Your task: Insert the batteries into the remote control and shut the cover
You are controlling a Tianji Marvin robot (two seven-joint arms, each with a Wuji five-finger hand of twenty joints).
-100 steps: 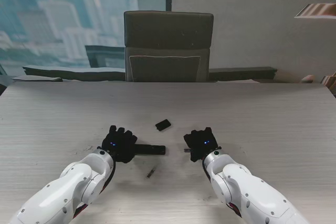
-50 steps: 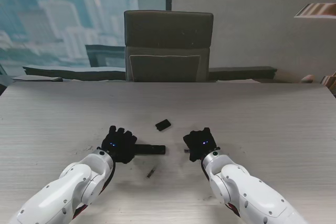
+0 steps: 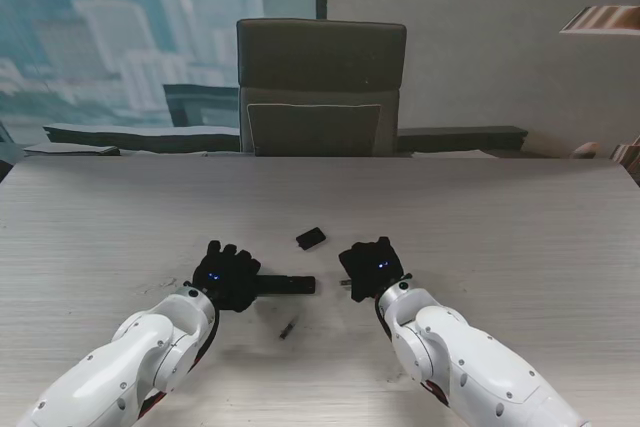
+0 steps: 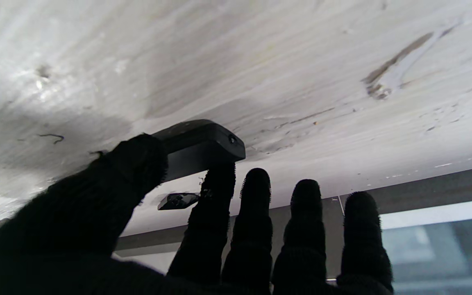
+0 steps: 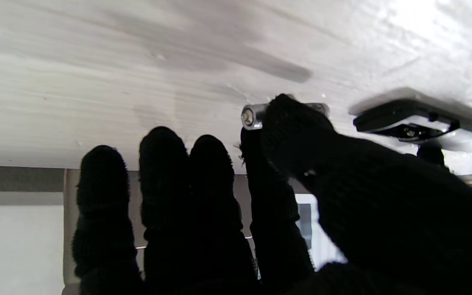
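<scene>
The black remote (image 3: 287, 285) lies on the table, and my left hand (image 3: 228, 275) is shut on its left end. In the left wrist view the thumb and index finger pinch the remote (image 4: 200, 144). My right hand (image 3: 372, 267) is just right of the remote, shut on a silver battery (image 5: 252, 116) between thumb and index finger. The right wrist view shows the remote (image 5: 408, 119) close by, with its compartment side facing the camera. The small black cover (image 3: 310, 238) lies loose, farther from me than the remote. A second battery (image 3: 288, 328) lies nearer to me.
A grey chair (image 3: 320, 87) stands behind the table's far edge (image 3: 320, 158). The pale wood tabletop (image 3: 520, 247) stretches wide to both sides of my hands.
My right hand has shifted left with the battery, closing the gap to the remote's right end. The left hand and the remote have stayed put.
</scene>
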